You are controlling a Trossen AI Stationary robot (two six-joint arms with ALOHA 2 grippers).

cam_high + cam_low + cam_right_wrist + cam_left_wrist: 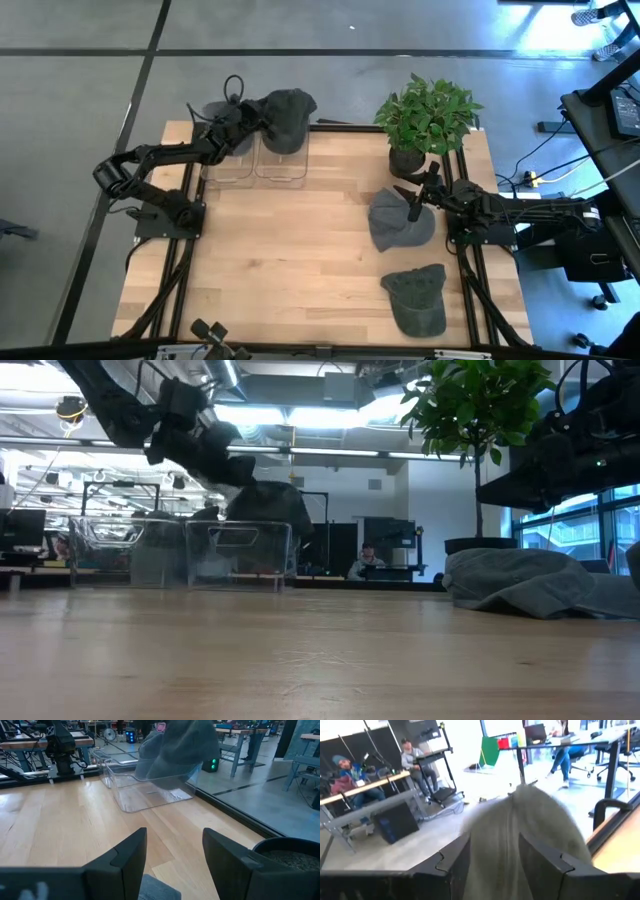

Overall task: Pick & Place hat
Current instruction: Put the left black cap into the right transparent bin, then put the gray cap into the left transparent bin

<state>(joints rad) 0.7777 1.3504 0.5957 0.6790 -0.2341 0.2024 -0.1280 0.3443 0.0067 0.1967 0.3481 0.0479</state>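
My left gripper is part open at a dark grey hat, letting it go over the right one of two clear plastic bins at the table's far edge. In the low view the hat reaches down past the bin's rim. A second grey hat lies flat on the table at the right. My right gripper hovers open above it, and its edge shows below the fingers. A third, greener hat lies near the table's near right corner. My left gripper's two fingers stand apart, with the hat's fabric spread wide beyond them. The fingers come from the table's left, roughly level. The hat is lifted clear of the table and droops beyond and below the fingers into the bin.
A potted plant stands at the far right corner, just behind my right gripper. The left clear bin sits beside the right one. Bare wood covers the table's middle and near left. People sit at desks in the room beyond.
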